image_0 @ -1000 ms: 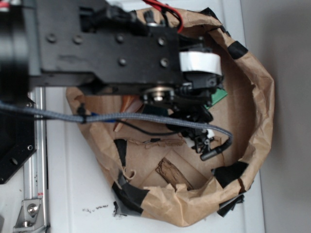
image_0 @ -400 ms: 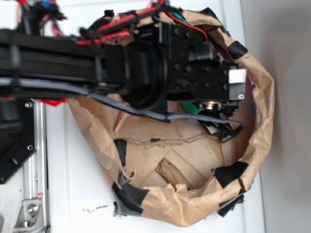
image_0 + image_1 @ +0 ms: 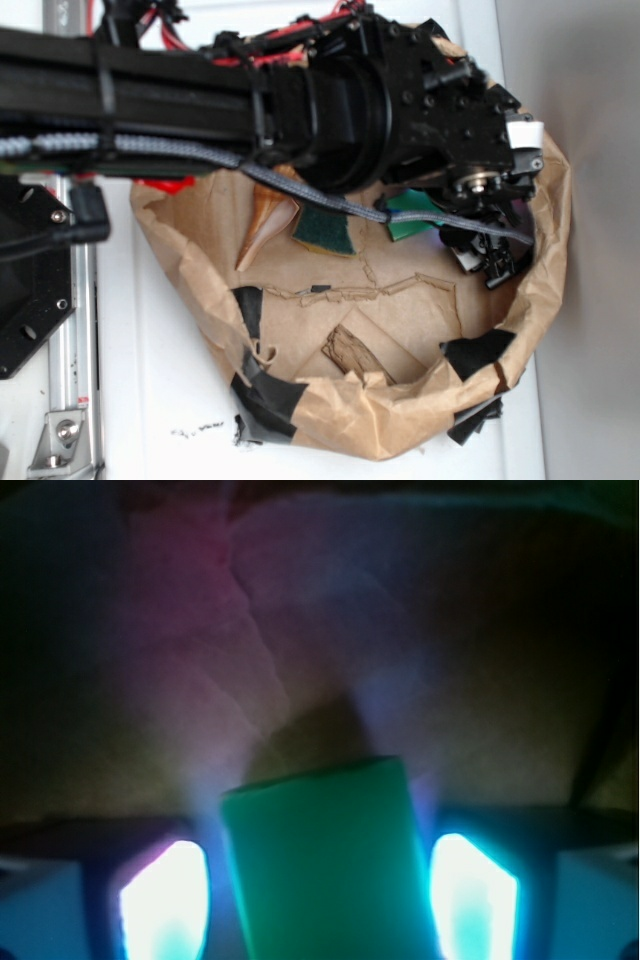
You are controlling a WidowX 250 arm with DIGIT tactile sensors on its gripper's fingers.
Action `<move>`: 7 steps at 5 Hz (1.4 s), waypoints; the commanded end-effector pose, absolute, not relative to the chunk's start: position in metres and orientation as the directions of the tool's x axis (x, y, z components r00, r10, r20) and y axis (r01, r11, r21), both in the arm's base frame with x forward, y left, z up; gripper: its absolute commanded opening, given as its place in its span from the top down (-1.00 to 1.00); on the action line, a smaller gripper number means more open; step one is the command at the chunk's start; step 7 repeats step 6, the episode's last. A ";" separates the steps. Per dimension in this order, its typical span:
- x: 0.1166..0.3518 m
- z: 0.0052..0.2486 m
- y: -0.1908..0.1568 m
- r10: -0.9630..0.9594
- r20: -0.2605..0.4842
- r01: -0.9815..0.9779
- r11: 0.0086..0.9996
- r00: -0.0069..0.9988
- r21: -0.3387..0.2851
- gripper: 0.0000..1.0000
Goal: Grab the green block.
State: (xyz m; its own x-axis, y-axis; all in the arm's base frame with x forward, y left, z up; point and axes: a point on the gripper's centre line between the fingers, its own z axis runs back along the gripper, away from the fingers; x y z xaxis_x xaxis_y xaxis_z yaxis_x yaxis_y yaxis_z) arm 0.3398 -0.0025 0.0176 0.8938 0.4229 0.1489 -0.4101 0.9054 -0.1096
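Pincer [image 3: 320, 900] open, fingers [image 3: 165, 900] flanking green block [image 3: 325, 865], gaps visible

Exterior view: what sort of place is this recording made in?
Probably a lab robot bench, not a home: a crumpled brown paper bin patched with black tape, a white tabletop, and a metal rail beside it.

Inside the paper bag [image 3: 545, 270] the green block [image 3: 412, 218] lies between the gripper [image 3: 322, 885] fingers [image 3: 165, 900], with the sponge [image 3: 325, 230] just left of it and the seashell [image 3: 264, 222] left of the sponge.
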 end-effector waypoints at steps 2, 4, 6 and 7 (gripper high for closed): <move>0.292 0.116 -0.016 0.046 0.226 -0.041 0.999 0.973 -0.026 1.00; 0.268 0.191 -0.016 -0.112 0.275 0.123 0.992 0.955 -0.020 1.00; 0.265 0.196 -0.017 -0.127 0.272 0.141 0.989 0.954 -0.033 1.00; 0.265 0.196 -0.017 -0.127 0.272 0.141 0.989 0.954 -0.033 1.00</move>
